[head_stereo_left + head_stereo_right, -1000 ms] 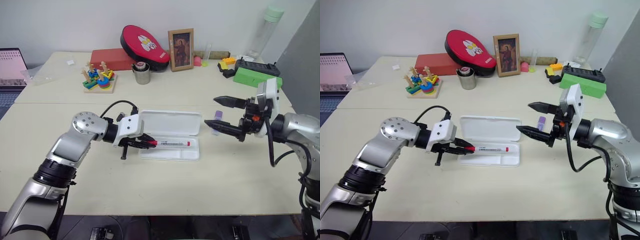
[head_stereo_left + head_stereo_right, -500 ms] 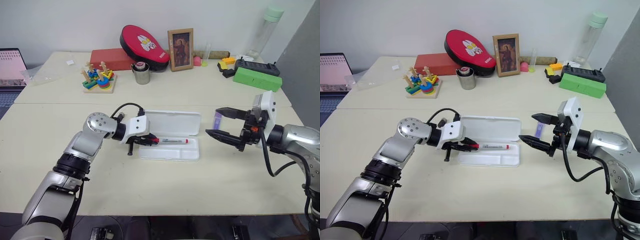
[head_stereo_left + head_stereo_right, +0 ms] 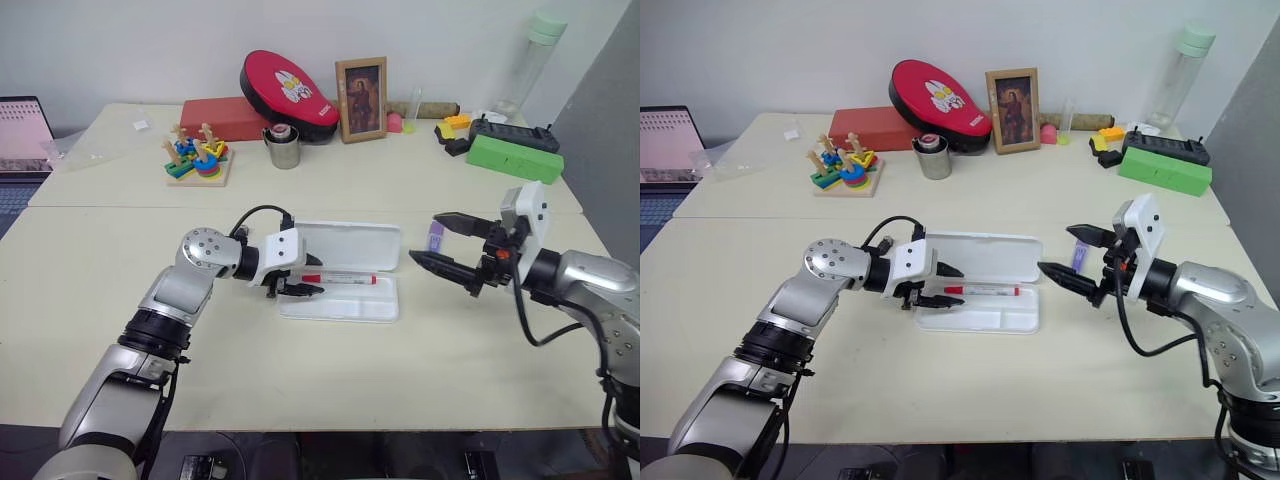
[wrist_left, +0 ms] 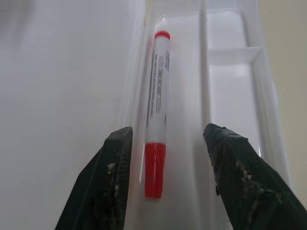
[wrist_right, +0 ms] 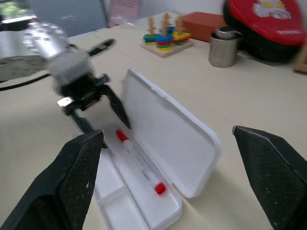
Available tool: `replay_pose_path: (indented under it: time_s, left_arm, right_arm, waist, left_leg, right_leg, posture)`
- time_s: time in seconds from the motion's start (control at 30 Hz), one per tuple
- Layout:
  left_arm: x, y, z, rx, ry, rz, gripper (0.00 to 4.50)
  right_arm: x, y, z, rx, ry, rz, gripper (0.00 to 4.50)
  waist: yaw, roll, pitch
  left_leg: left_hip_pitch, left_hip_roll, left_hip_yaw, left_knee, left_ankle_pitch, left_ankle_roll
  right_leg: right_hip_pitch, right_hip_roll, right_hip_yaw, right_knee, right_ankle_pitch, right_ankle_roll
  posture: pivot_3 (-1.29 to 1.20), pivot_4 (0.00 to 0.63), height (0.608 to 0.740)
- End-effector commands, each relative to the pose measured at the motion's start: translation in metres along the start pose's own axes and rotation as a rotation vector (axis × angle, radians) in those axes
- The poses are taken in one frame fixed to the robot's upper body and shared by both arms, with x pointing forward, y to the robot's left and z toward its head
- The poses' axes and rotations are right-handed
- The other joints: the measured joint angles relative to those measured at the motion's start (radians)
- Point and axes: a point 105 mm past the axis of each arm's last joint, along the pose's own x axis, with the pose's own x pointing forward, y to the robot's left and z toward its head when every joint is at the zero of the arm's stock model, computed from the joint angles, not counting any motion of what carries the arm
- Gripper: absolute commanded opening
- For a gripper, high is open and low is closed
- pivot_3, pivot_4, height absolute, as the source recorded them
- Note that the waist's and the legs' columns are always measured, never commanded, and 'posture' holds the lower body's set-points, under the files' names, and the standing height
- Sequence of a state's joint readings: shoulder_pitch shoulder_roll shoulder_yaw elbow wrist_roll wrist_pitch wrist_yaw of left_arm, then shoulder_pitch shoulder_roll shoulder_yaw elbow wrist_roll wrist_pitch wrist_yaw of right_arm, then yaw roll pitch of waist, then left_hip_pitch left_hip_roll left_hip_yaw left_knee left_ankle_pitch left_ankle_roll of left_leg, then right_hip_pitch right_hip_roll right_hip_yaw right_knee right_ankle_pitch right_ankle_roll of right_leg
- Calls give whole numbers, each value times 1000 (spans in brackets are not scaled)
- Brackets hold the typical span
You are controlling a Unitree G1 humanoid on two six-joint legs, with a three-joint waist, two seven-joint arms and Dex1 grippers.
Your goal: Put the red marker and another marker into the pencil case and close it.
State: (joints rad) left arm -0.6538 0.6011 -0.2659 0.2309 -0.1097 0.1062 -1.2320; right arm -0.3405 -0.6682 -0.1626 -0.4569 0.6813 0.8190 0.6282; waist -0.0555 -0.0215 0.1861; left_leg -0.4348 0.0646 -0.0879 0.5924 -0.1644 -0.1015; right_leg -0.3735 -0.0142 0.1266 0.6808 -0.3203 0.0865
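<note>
While my left gripper (image 4: 165,143) stands with its two black fingers parted, the red marker (image 4: 157,127) lies with its cap between them and the rest just ahead of the tips, loose in the long compartment of the pencil case (image 3: 345,305), red cap nearest me and red end pointing away. Beside that compartment, on the side away from the lid, run the smaller moulded sections, bare as far as I can see. Beyond the tray the hinged lid (image 3: 990,256) stands open at a slant. Farther off across the case my right gripper (image 3: 442,243) hovers with its fingers spread wide and holding nothing; the lilac highlighter (image 3: 435,237) rests on the table near its fingertips, close to the far corner of the lid and not yet inside. My guess is that the red marker is delivered and the second one comes next. What worries me: if I drag my left fingers back low, a tip could catch the cap and flick the marker out, or nudge the light case sideways. On the right, a shallow grasp on the short, flat highlighter could squeeze it away, and a careless approach might clip the lid's corner.
</note>
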Motion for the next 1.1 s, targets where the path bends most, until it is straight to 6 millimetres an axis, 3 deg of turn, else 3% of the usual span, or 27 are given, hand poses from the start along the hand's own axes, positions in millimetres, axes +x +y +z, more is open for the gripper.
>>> replay_pose_path:
  time_s: [0.03,0.17,0.23,0.5,0.83,1.0,1.1]
  left_arm:
    - [-2,3,64,-67,-325,69,3362]
    - [8,1,98,-148,-506,120,4220]
    - [16,-2,107,-166,-538,134,4459]
    - [25,1,112,-147,-531,198,4459]
    - [20,11,115,-120,-533,261,4500]
    - [22,15,116,-103,-522,278,4500]
    - [20,18,116,-87,-517,301,4500]
  right_arm:
    - [7,-30,-19,70,71,-319,4500]
    - [14,-46,-50,105,179,-622,4500]
    - [21,-45,-65,180,203,-713,4500]
    - [40,-42,-99,262,294,-831,4500]
    - [38,-51,-101,257,286,-932,2496]
    - [35,-55,-99,269,267,-953,1201]
    - [31,-64,-78,259,158,-973,1082]
  waist:
    - [0,0,0]
    - [1,0,0]
    - [1,0,0]
    - [-1,1,0]
    - [-1,1,-1]
    - [1,1,-1]
    - [2,1,-1]
  left_leg:
    - [0,0,0,0,0,0]
    - [0,0,-1,0,0,0]
    - [0,0,-2,0,0,0]
    - [0,0,-2,0,0,0]
    - [1,0,-2,0,0,0]
    - [1,0,-2,0,0,0]
    - [1,0,-2,0,0,0]
  right_leg:
    - [0,0,0,0,0,0]
    - [0,0,-1,1,0,0]
    - [0,0,-1,1,0,0]
    - [0,0,-1,1,0,0]
    - [1,0,-1,1,0,0]
    - [1,0,-1,1,0,0]
    - [1,0,-1,1,0,0]
  posture:
    - [0,150,740]
    - [0,150,740]
    - [0,150,740]
    - [0,150,740]
    - [0,150,740]
    - [0,150,740]
    - [0,150,740]
